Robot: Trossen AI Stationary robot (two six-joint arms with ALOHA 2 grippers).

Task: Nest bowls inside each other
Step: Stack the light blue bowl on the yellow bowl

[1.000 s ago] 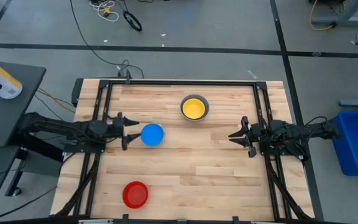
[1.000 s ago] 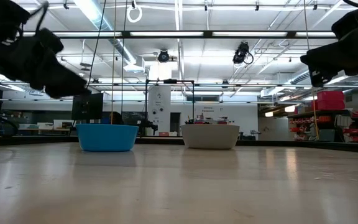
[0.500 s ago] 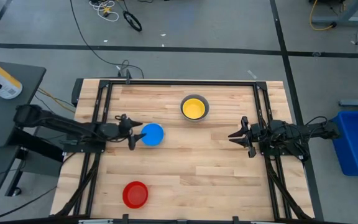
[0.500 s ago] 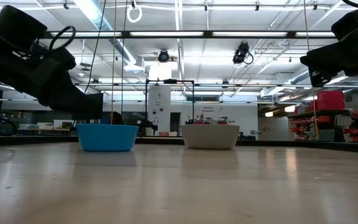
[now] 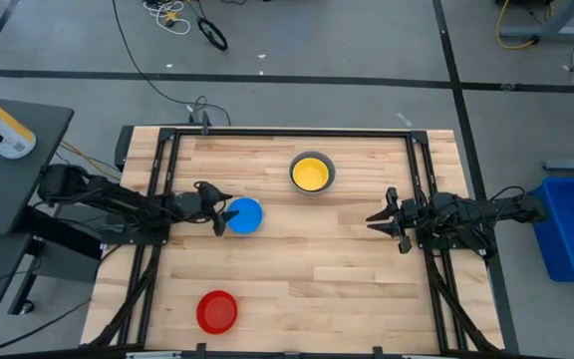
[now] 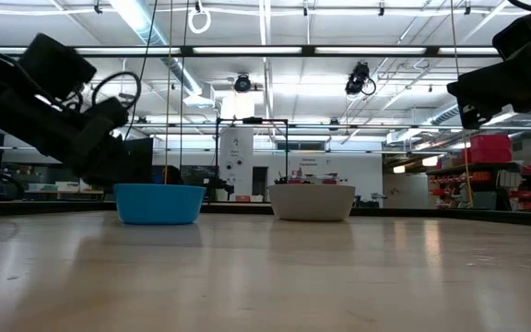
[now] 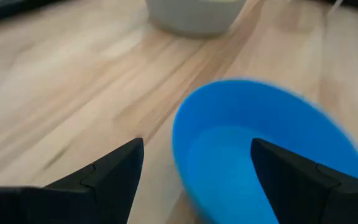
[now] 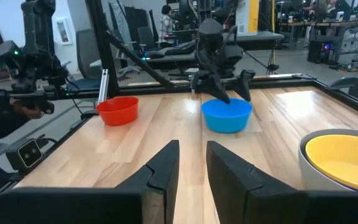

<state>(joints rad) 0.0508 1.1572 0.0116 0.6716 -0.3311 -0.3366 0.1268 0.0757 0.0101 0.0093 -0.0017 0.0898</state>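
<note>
Left gripper (image 5: 219, 212) closer over wooden table (image 5: 317, 259)

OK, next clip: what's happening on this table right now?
The left gripper is open at the rim of the blue bowl, one finger either side of its near wall, not yet closed on it. A yellow bowl already sits nested in a grey bowl toward the table's far edge. A red bowl stands alone near the front. The right gripper waits at the right side, holding nothing.
</note>
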